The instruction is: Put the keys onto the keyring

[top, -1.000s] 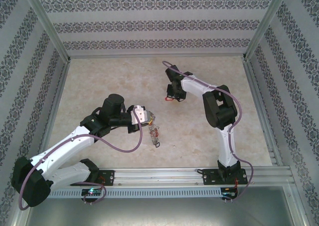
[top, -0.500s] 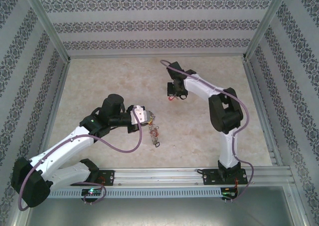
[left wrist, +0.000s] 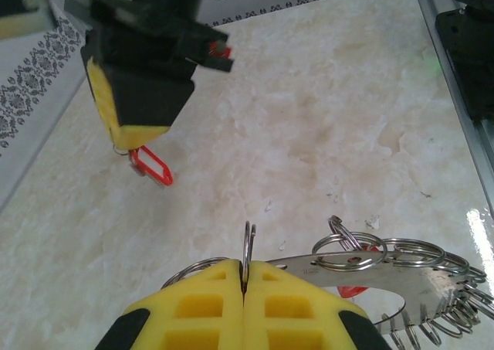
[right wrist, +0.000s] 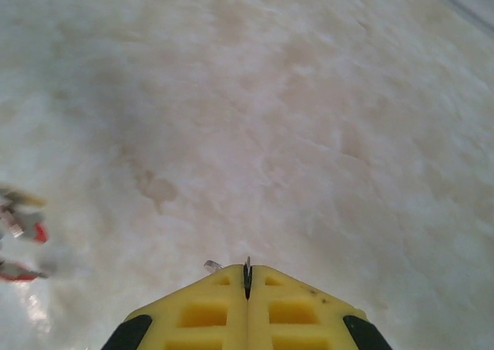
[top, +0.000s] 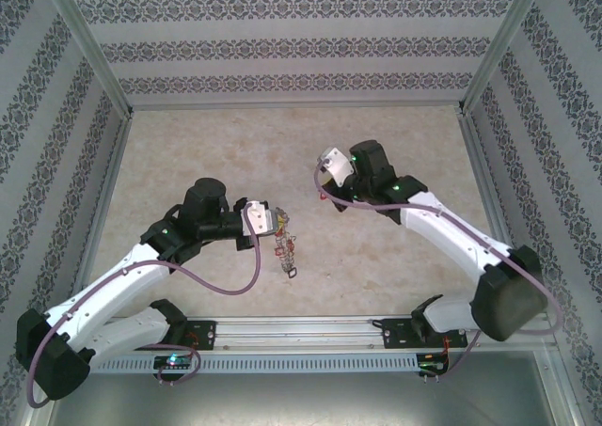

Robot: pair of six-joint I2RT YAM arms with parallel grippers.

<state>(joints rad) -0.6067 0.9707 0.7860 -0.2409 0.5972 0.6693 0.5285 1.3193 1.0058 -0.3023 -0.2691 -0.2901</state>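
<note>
Arms angled inward; left tool [left wrist: 245, 276] pinching keyring [left wrist: 409, 280], right tool [left wrist: 135, 134] dangling keys [left wrist: 150, 165].

Far table [top: 216, 144] lies open — walls [top: 301, 59] (patterned) hem three sides.

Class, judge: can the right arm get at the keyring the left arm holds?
Probably yes: the keyring hangs from the left fingers, and bare table lies between it and the right fingers, which pinch the keys.
</note>
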